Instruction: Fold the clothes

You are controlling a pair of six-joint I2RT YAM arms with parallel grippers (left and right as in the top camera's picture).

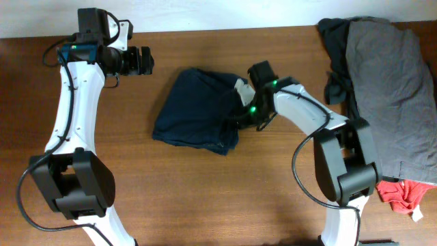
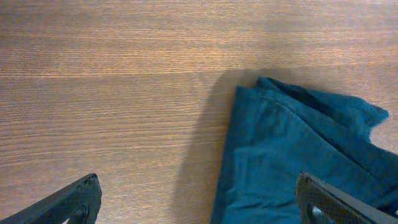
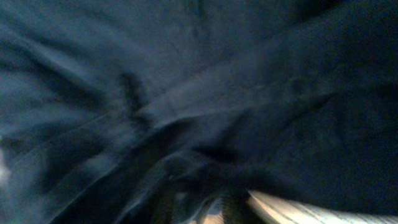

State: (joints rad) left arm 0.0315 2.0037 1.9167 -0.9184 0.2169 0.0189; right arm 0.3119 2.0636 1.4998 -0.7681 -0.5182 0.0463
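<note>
Navy crumpled fabric shorts [image 1: 198, 108] lie mid brown wood counter [image 1: 205, 198]; right jaws buried in their right edge, can't tell if clamped, left jaws wide apart nearby, so best pinch hem only, w/ left pinning far side.

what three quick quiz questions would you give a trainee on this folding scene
1. Which arm reaches the navy shorts? A left, B right, C both.
2. True or false: the left fingers are closed together.
3. What colour is the top layer of the big garment pile on the robot's right?
Key: 1 B, the right arm; 2 false, they stand wide apart; 3 grey.
</note>
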